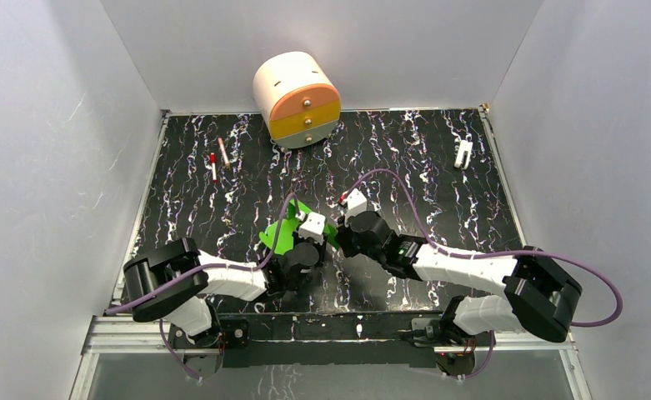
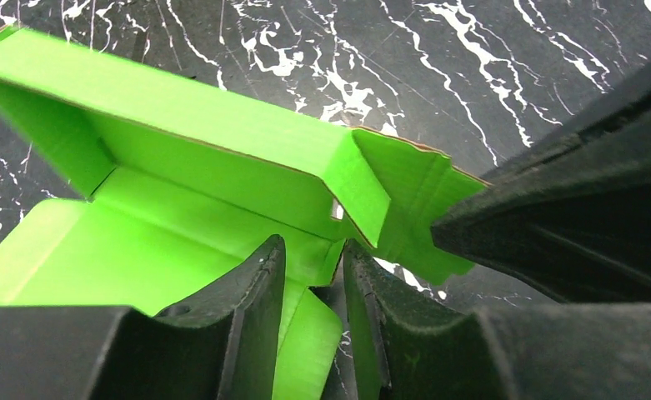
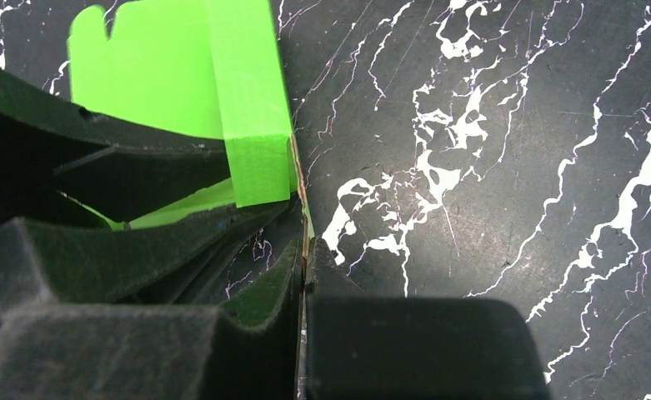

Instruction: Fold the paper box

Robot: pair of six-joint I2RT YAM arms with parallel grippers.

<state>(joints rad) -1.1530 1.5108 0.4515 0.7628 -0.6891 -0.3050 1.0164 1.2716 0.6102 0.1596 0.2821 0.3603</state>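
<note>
Left wrist view has the left gripper (image 2: 313, 252) with its fingers a narrow gap apart; a green flap runs into that gap and nothing shows them pressing on it. The right gripper (image 3: 301, 250) is clamped together on a thin edge of the paper box (image 2: 180, 167), pinching an end flap beside the raised side wall. The box is half-formed, with one long wall and one end wall standing and the floor panel lying flat. It sits on the counter (image 2: 488, 67) well to the near side of the drawer unit (image 1: 297, 98), between the two arms. The main risk, as I judge it, is that the left gripper shuts on the wrong layer or off the crease, which would buckle the thin card or drag the sheet out of the right gripper's pinch. Two grippers pulling against each other could also tear the flap at its notch. Much is hard to read: from above the arms cover most of the box, the far flaps are cut off in both wrist views, and I cannot tell whether any tab is seated in its slot. Two markers (image 1: 213, 167) lie nearer the drawer unit, to its left.
</note>
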